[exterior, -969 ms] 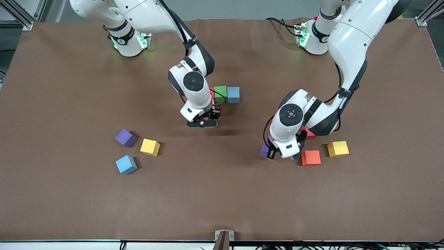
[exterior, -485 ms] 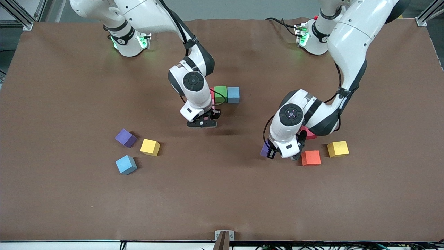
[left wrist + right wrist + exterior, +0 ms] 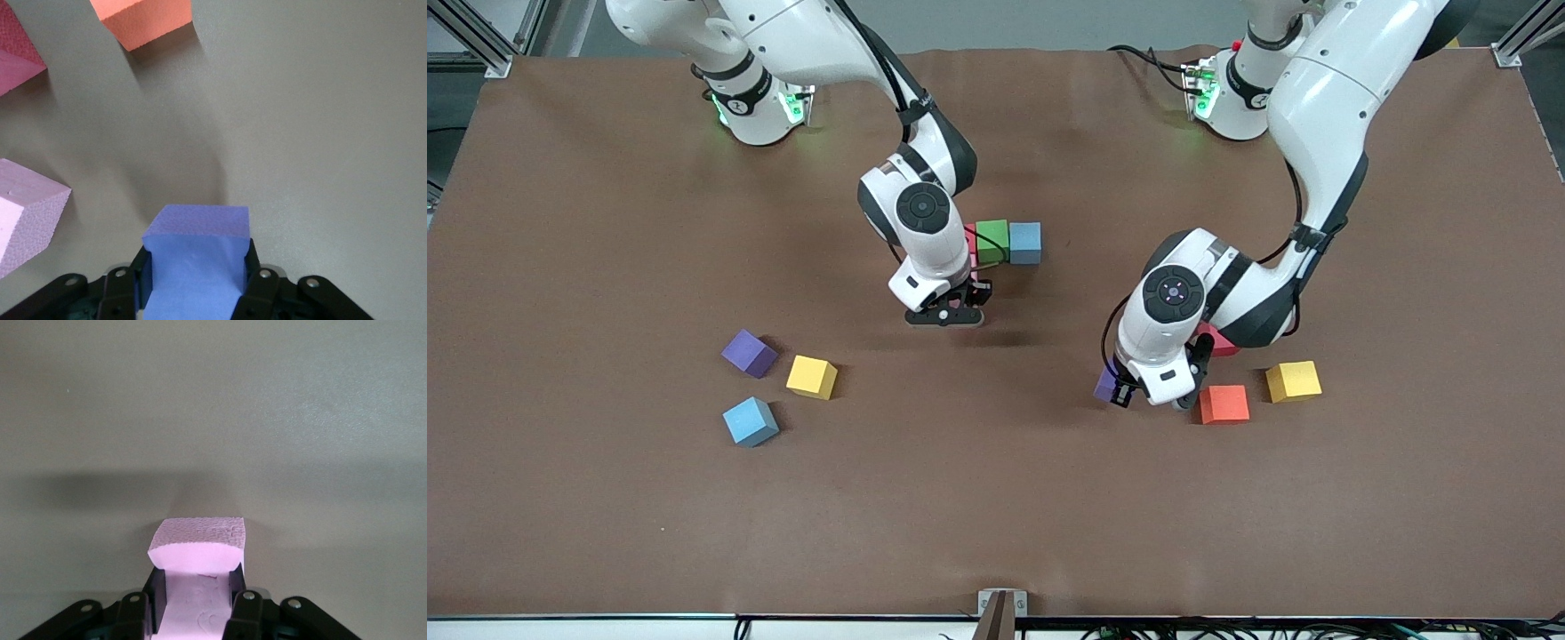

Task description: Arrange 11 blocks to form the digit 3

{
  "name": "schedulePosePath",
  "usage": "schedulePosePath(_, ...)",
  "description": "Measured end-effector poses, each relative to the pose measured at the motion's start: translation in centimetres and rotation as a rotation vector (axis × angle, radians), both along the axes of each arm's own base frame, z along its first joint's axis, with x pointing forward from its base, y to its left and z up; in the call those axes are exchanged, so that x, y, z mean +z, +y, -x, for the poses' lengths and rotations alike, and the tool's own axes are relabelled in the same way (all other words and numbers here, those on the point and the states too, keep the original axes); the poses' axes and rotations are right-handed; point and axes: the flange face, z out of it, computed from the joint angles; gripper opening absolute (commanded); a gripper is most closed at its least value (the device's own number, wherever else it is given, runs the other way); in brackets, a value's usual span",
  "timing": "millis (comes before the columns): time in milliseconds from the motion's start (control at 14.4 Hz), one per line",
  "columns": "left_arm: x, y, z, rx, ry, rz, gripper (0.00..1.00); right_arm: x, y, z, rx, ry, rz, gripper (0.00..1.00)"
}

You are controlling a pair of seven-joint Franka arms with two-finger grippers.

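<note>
My right gripper [image 3: 946, 315] is low over the middle of the table, shut on a pink block [image 3: 198, 550] that fills the gap between its jaws. Just farther from the front camera, a green block [image 3: 991, 241] and a blue block [image 3: 1024, 243] form a short row, and a red block [image 3: 969, 244] at the row's end is partly hidden by my right wrist. My left gripper [image 3: 1128, 391] is shut on a purple block [image 3: 197, 257], low over the table beside an orange block [image 3: 1224, 404].
A yellow block [image 3: 1293, 380] and a half-hidden red block [image 3: 1218, 344] lie by the left gripper. The left wrist view also shows a pink block [image 3: 27, 217] close by. Toward the right arm's end lie purple [image 3: 749, 353], yellow [image 3: 811, 376] and blue [image 3: 750, 421] blocks.
</note>
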Motion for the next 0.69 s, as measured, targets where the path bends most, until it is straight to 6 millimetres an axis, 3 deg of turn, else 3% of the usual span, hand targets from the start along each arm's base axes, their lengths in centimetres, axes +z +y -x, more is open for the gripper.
schedulePosePath(692, -0.01, 0.03, -0.02, 0.000, 0.000, 0.000, 0.31, 0.02, -0.08, 0.18, 0.008, 0.014, 0.011, 0.02)
